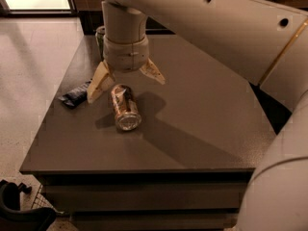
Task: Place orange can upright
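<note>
On the matte, finely speckled dark table (pixel 207 109), the orange can (pixel 126 109) is lying on its side, a slim cylinder with a mottled orange-brown and white label, its round silver end facing the camera and its far end pointing away toward the arm. Above that far end, the end effector (pixel 126 90) is hanging from a smooth, cream-coloured cylindrical wrist, spreading its two tapered, wedge-shaped fingers (pixel 98 84) wide to either side of the can and gripping nothing; whether either finger is touching the can cannot be told. Just left of the left finger, a flat, dark, glossy wrapper (pixel 74 96) is lying on the table. Behind the wrist, a green can (pixel 100 35) is showing only a sliver.
</note>
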Motion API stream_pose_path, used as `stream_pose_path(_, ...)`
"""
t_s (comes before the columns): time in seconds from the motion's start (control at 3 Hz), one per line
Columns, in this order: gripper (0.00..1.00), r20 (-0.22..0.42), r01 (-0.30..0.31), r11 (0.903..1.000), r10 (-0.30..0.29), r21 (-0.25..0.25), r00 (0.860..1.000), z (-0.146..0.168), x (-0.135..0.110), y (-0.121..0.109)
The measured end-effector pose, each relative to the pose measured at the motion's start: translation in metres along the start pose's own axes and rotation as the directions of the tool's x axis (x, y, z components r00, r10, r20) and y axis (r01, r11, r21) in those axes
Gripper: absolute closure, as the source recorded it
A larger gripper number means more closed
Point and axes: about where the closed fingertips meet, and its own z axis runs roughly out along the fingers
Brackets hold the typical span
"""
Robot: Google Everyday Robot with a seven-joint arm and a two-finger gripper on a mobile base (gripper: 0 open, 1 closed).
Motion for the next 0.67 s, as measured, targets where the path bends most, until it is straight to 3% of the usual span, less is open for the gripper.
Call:
stream_pose_path(0.33,0.0,-0.005,-0.034,0.9989,0.034,-0.031,0.999,0.017,0.011,0.014)
stream_pose_path(0.67,0.0,0.024,-0.055,0.9969,0.057,-0.056,0.998,0.035,0.019,0.011)
